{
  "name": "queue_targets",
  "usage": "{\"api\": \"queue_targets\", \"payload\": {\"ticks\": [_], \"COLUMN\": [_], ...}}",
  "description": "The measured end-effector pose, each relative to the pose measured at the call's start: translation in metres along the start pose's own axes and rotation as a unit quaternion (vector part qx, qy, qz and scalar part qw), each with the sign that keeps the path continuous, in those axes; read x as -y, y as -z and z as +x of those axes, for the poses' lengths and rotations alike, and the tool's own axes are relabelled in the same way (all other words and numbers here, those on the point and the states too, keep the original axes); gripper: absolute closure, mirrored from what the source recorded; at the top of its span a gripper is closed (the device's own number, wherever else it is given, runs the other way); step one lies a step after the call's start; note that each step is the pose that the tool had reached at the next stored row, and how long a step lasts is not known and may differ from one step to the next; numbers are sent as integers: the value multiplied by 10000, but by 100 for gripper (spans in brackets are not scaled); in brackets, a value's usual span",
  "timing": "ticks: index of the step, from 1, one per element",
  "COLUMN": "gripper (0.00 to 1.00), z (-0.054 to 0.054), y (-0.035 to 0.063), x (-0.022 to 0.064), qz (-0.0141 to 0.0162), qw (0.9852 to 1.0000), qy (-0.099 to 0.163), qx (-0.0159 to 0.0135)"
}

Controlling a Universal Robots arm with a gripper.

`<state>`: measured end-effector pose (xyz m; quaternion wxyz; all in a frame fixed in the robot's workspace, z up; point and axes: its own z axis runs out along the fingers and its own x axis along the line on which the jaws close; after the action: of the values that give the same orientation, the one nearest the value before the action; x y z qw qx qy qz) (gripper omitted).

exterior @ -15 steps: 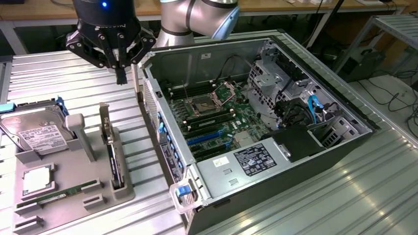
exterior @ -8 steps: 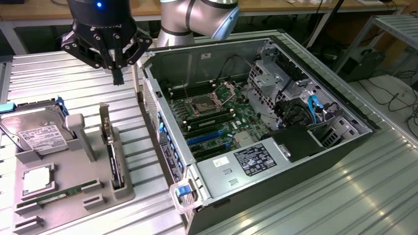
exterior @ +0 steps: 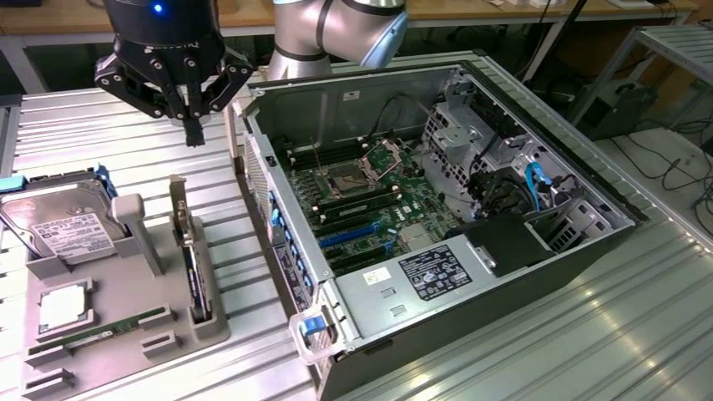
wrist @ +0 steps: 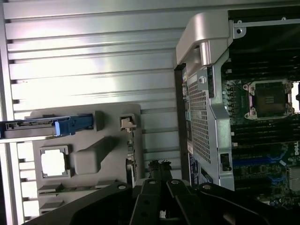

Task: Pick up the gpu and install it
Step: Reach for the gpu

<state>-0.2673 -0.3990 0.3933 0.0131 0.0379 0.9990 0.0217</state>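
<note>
This looks like a robot lab or a workshop. A big open computer case lies on its side on a shiny metal bench with long grooves. You can look right into the case and see its green motherboard.

Behind the case stands a grey robot arm. Its black tool hangs over the bench beside the case. Near the case, on the same bench, sits a grey holder tray with computer parts set in slots, like a hard drive.

Farther back than the case are wooden desks. To the exterior view's right of the case, a metal rack stands, and black cables lie on the floor.
</note>
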Motion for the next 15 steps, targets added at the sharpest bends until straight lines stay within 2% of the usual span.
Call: {"api": "queue_targets", "payload": {"ticks": [15], "gripper": [89], "z": [103], "y": [3], "x": [28], "qz": [0], "qw": [10000], "qy": [1], "qx": [0]}}
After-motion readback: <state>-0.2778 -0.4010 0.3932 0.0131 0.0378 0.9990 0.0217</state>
